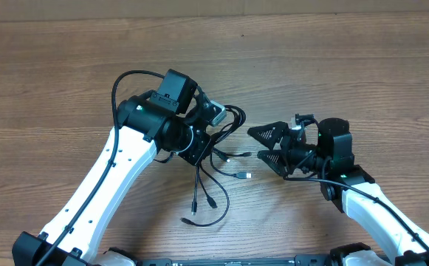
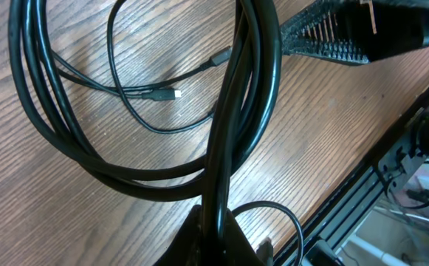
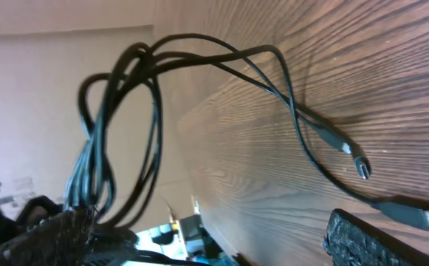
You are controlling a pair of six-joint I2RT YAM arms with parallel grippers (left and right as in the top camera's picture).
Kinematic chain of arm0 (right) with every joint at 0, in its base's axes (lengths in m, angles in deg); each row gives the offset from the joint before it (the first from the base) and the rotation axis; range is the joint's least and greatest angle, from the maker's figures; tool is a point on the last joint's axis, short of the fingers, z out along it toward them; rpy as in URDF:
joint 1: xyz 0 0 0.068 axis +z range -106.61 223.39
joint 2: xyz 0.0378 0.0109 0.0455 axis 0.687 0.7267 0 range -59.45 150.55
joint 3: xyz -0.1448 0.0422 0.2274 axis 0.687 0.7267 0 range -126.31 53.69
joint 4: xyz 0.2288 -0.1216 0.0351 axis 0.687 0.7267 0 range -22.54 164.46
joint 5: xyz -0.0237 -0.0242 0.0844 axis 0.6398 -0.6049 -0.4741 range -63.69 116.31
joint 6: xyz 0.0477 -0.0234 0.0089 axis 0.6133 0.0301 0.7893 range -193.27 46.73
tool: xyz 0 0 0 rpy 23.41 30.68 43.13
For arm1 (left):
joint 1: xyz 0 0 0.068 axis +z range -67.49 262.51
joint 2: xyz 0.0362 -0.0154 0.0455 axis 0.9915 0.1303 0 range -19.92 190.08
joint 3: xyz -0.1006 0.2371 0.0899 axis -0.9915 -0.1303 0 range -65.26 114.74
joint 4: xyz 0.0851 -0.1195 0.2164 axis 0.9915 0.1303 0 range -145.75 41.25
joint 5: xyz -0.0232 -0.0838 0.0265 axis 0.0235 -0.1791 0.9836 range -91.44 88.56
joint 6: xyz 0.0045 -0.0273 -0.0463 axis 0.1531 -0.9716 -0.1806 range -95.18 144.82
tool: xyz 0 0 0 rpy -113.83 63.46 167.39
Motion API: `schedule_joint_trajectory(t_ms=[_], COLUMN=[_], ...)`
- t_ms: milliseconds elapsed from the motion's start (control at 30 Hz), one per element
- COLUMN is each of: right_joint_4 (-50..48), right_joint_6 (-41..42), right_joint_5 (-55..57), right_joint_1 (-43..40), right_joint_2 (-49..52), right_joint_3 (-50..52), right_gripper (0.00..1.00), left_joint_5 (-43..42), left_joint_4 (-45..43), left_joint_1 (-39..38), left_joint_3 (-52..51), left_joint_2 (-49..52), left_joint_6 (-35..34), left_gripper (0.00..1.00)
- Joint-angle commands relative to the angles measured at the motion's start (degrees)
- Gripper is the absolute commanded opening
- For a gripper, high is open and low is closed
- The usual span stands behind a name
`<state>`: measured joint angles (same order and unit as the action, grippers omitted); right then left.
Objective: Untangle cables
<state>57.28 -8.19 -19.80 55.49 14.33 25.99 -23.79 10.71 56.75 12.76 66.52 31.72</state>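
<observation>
Brown wood is all I see under the arms, a table [image 1: 362,59] with long grain lines and a plain tan wall past it in the right wrist view.

From above, the cables [image 1: 231,118] sit near the middle of the frame. They are thin and black. Some of them loop up by the left arm, and some loose ends lie on the wood lower down, toward the bottom middle.

My left gripper [image 2: 215,230] is at the bottom middle of the left wrist view. Its fingers are pressed together, and they pinch a bunch of the cables. The bunch goes up from the fingers and makes a big round loop across the left side of that frame. One small plug [image 2: 171,94] with a shiny tip lies on the wood inside the loop.

My right gripper [image 1: 254,143] is right of the middle in the view from above, just beside the cables. Its fingers [image 3: 380,240] are spread wide with nothing between them. In the right wrist view the cables hang in the upper left, and two ends with plugs rest on the table at the right side.
</observation>
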Motion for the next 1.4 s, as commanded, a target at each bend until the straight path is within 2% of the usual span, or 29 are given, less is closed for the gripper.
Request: schedule_joint_trajectory(t_ms=[0, 167, 300, 433, 500, 567, 700, 867, 900, 1067, 1267, 1367], right_joint_4=[-2.5, -9.4, -13.7, -14.2, -14.2, -14.2, -13.4, -10.2, -9.4, -9.0, -9.8, -6.5], right_joint_6=[6.3, 11.6, 14.9, 14.8, 14.8, 14.8, 14.8, 13.9, 13.0, 2.9, -6.2, -10.7], right_joint_5=[-0.3, -0.3, 0.3, 2.9, 4.0, 5.0, 5.8, 7.1, 7.6, 10.2, 10.7, 10.7], right_joint_1=[0.3, 0.3, 0.7, 2.7, 3.9, 4.7, 5.0, 5.0, 5.0, 5.0, 5.0, 5.0], right_joint_2=[0.1, 0.1, 0.1, 0.1, 0.1, 0.1, 0.1, 0.1, 0.1, 0.1, 0.0, -0.2], right_joint_3=[-0.1, -0.1, -0.1, -0.1, -0.1, -0.1, -0.1, -0.1, -0.1, -0.1, -0.6, -2.4], right_gripper=[1.00, 0.99, 0.92, 0.87, 0.81, 0.73, 0.45, 0.08, 0.04, 0.04, 0.04, 0.04], left_joint_5=[-4.5, -5.2, -5.8, -6.3, -6.3, -6.2, -5.6, 1.2, 3.4, 15.0, 16.7, 18.6], left_joint_4=[0.2, 0.8, 0.6, 0.6, 0.6, 0.7, 1.3, 1.6, 1.8, 3.2, 2.1, 2.1], left_joint_1=[0.2, -0.6, -1.8, -3.8, -4.9, -5.7, -6.2, -6.1, -6.1, -6.1, -6.1, -6.1], left_joint_3=[-0.1, -0.1, -0.1, -0.1, -0.1, -0.1, -0.1, -0.1, -0.1, -0.1, -0.1, -0.1], left_joint_2=[0.1, 0.1, 0.1, 0.1, 0.1, 0.1, 0.1, 0.1, 0.1, 0.1, 0.1, 0.1], left_joint_6=[-2.2, -2.2, -2.0, 0.2, 1.5, 2.4, 4.4, 4.3, 4.2, 2.1, 1.6, 1.6], left_gripper=[0.05, 0.04, 0.04, 0.04, 0.05, 0.04, 0.04, 0.04, 0.05, 0.05, 0.04, 0.05])
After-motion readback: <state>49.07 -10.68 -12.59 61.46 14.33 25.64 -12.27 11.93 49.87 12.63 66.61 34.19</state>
